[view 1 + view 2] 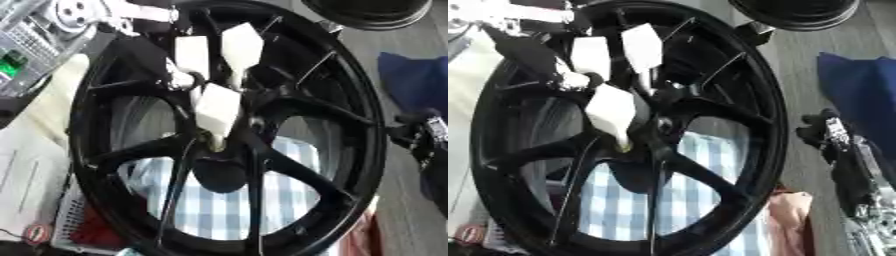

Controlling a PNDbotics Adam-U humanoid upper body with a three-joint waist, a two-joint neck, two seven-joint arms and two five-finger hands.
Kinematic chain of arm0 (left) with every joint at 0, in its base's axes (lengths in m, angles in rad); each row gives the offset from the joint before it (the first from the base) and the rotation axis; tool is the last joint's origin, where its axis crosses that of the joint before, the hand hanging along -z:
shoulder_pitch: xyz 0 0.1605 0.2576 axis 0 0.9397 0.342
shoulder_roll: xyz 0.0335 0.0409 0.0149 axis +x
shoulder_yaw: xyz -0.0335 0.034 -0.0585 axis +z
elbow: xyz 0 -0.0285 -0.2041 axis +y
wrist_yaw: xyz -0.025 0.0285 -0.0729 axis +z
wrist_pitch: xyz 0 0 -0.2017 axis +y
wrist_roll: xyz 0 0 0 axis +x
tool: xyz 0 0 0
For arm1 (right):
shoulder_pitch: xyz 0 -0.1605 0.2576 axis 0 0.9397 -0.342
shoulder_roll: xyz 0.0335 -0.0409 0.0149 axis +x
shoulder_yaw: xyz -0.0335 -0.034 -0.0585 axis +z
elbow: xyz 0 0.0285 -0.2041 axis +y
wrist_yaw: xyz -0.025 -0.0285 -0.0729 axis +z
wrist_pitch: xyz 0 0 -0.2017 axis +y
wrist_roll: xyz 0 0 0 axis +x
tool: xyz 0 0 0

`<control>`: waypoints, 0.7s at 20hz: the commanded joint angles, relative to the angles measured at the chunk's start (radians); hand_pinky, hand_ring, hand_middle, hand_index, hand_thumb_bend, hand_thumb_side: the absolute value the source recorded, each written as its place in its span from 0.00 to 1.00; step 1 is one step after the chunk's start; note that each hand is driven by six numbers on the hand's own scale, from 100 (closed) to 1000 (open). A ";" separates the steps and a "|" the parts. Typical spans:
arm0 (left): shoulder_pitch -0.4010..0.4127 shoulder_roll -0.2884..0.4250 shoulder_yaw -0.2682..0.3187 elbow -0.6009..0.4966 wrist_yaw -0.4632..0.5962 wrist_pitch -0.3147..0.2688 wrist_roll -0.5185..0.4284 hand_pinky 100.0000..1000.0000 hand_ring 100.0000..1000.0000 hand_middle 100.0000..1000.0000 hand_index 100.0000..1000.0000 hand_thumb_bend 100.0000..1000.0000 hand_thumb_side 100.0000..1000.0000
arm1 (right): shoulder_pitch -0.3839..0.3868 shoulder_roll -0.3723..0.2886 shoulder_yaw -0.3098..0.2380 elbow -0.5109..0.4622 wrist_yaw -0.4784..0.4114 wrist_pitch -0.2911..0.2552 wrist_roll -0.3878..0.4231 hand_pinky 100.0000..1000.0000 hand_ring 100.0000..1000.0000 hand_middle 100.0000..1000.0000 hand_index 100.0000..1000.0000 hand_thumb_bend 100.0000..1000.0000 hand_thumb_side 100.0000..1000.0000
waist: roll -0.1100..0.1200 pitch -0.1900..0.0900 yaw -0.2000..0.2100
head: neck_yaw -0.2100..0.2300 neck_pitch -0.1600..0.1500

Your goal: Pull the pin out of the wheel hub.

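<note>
While the left hand (210, 75) reaches in from the upper left over the black wheel (367, 150), white block-headed pins stand in the hub (219, 172). At the lower end of one pin shows a small yellowish bit; its long axis cannot be made out. Whether anything is pinched cannot be told. The right hand (833, 135) hangs well off to the right, so the left is nearer. Counted: one wheel, one hub, several pins, two hands.
</note>
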 commanded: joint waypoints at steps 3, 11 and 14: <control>-0.022 0.035 0.051 -0.047 0.089 0.070 0.073 0.52 0.47 0.34 0.47 0.00 0.17 | 0.002 -0.005 0.000 -0.003 0.004 0.007 -0.009 0.85 0.75 0.47 0.66 0.00 0.83 | 0.002 -0.019 -0.001 | 0.003 -0.008; -0.022 0.095 0.136 -0.096 0.145 0.108 0.167 0.49 0.36 0.16 0.29 0.00 0.10 | 0.008 -0.009 -0.005 -0.009 0.006 0.006 -0.014 0.85 0.75 0.47 0.66 0.00 0.83 | 0.002 -0.023 0.003 | -0.006 -0.004; -0.033 0.122 0.203 -0.104 0.171 0.104 0.201 0.48 0.36 0.14 0.29 0.00 0.12 | 0.011 -0.011 -0.007 -0.010 0.006 0.006 -0.017 0.85 0.75 0.47 0.66 0.00 0.82 | 0.002 -0.027 0.008 | -0.015 -0.001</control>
